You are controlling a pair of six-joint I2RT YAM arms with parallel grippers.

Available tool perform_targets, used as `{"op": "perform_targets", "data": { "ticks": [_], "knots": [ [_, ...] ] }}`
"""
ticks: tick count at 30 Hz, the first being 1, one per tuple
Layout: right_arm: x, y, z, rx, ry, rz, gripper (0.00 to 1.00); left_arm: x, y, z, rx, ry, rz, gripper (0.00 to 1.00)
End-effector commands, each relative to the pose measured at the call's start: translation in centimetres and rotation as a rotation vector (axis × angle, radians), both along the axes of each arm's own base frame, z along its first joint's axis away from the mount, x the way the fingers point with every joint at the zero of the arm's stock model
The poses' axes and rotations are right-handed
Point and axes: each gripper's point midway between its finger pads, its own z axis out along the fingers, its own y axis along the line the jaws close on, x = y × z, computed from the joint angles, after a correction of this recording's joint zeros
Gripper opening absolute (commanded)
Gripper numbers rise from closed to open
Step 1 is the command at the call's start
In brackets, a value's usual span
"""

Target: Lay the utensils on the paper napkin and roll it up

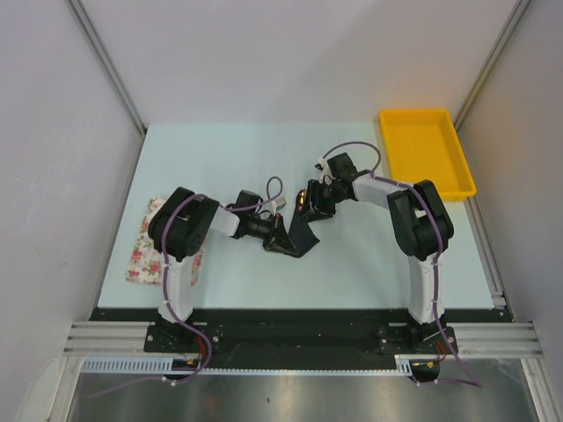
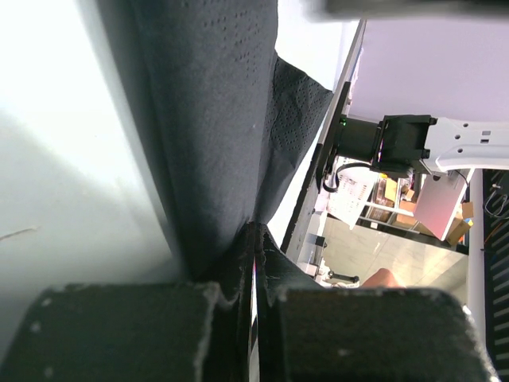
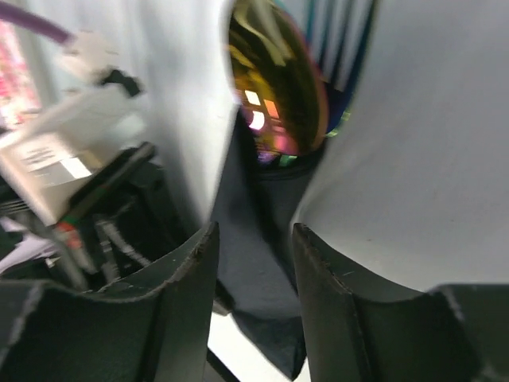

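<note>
The left arm is folded low over the table (image 1: 255,149), its forearm stretched rightward from the raised shoulder so that the left gripper (image 1: 278,238) is brought to the near-left edge of the paper napkin (image 1: 303,230) at the middle of the surface. In the left wrist view its fingers (image 2: 119,334) are seen pressed almost together, with only a hairline gap, and a fold of the black napkin (image 2: 215,119) is pinched between them and drawn up off the table. The right arm is bent sharply at the elbow, its forearm reaching leftward and slightly away, so that the right gripper (image 1: 310,200) is held at the far end of the napkin, just beside the left one. The utensils (image 1: 302,200) are found there, a shiny gold end (image 3: 274,87) showing beyond the right fingertips (image 3: 179,302). Those fingers are set partly apart with dark napkin filling the gap; whether anything is actually clamped cannot be told, as the view is blurred. A floral mat (image 1: 141,251) is partly covered by the left arm, and a yellow tray (image 1: 413,113) is set at the far right corner.
</note>
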Motion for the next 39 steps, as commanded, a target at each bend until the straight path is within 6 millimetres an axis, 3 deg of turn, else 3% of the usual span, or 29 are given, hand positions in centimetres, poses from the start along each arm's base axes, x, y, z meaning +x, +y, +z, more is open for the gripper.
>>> {"op": "perform_targets", "data": {
  "ticks": [1,11,16,18,19,23,26,29,30,31,33,35,36,39],
  "knots": [
    [-1.3,-1.1,-3.4,-0.119,0.074,-0.038,0.46,0.9,0.5,-0.9,0.043,-0.041,0.037,0.01],
    [-1.9,-1.4,-6.1,-0.178,0.121,-0.083,0.36,1.1,0.5,-0.7,0.044,-0.053,0.039,0.01],
    [-1.8,-1.4,-6.4,-0.148,0.177,-0.108,0.20,1.3,0.4,-0.5,0.042,-0.060,0.038,0.01],
    [-1.7,-1.2,-6.1,-0.126,0.178,-0.104,0.11,1.3,0.3,-0.5,0.042,-0.060,0.038,0.01],
    [-1.5,-1.1,-5.9,-0.115,0.173,-0.105,0.01,1.4,0.3,-0.4,0.042,-0.063,0.041,0.01],
    [-0.7,-0.7,-4.4,-0.051,0.148,-0.090,0.00,1.9,0.2,1.0,0.027,-0.104,0.038,0.02],
    [0.4,-0.1,-1.7,0.015,0.067,-0.067,0.00,2.5,0.2,2.7,0.018,-0.182,0.030,0.07],
    [1.4,0.4,1.3,0.082,-0.019,-0.042,0.00,3.7,0.6,6.0,0.003,-0.303,0.050,0.23],
    [1.6,0.5,1.9,0.093,-0.033,-0.039,0.00,4.1,0.8,7.4,-0.005,-0.357,0.059,0.35],
    [1.9,0.6,2.7,0.107,-0.059,-0.037,0.00,4.7,1.2,8.1,0.001,-0.389,0.079,0.41],
    [2.1,0.6,3.3,0.118,-0.076,-0.033,0.00,5.6,2.3,8.9,0.022,-0.427,0.109,0.56],
    [2.2,0.6,3.7,0.135,-0.076,-0.028,0.00,6.6,3.7,10.1,0.040,-0.467,0.157,0.64],
    [2.3,0.5,3.9,0.140,-0.079,-0.030,0.00,7.0,4.2,10.5,0.044,-0.490,0.167,0.77],
    [2.3,0.5,4.7,0.153,-0.098,-0.018,0.00,8.3,6.1,12.1,0.075,-0.573,0.213,0.90]
  ]
}}
